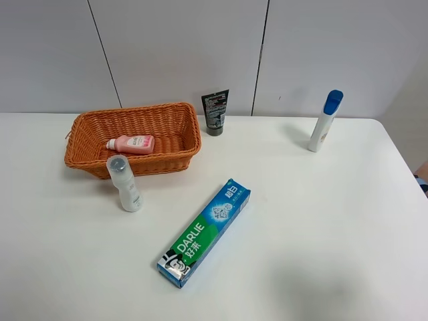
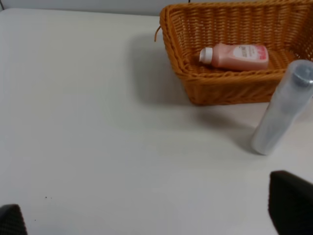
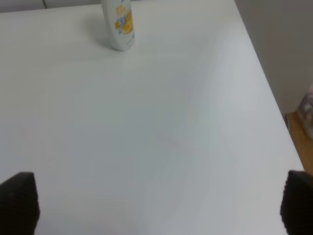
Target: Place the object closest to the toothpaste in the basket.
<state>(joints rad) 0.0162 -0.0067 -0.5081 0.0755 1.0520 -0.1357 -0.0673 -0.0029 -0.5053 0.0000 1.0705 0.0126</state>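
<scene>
The blue and green toothpaste box (image 1: pixel 204 232) lies flat in the middle of the white table. A clear bottle with a grey cap (image 1: pixel 124 183) stands upright left of it, just in front of the wicker basket (image 1: pixel 87 127); it also shows in the left wrist view (image 2: pixel 282 108). A pink bottle (image 1: pixel 131 144) lies inside the basket (image 2: pixel 225 83). Neither gripper shows in the exterior view. The left gripper (image 2: pixel 146 215) is open, its fingertips (image 2: pixel 291 200) wide apart and empty. The right gripper (image 3: pixel 156 203) is open and empty, its fingertips (image 3: pixel 19 200) at the frame's corners.
A black tube (image 1: pixel 215 112) stands upright just to the right of the basket's right end. A white bottle with a blue cap (image 1: pixel 324 121) stands at the back right, also in the right wrist view (image 3: pixel 119 24). The table's right edge (image 3: pixel 274 98) drops off.
</scene>
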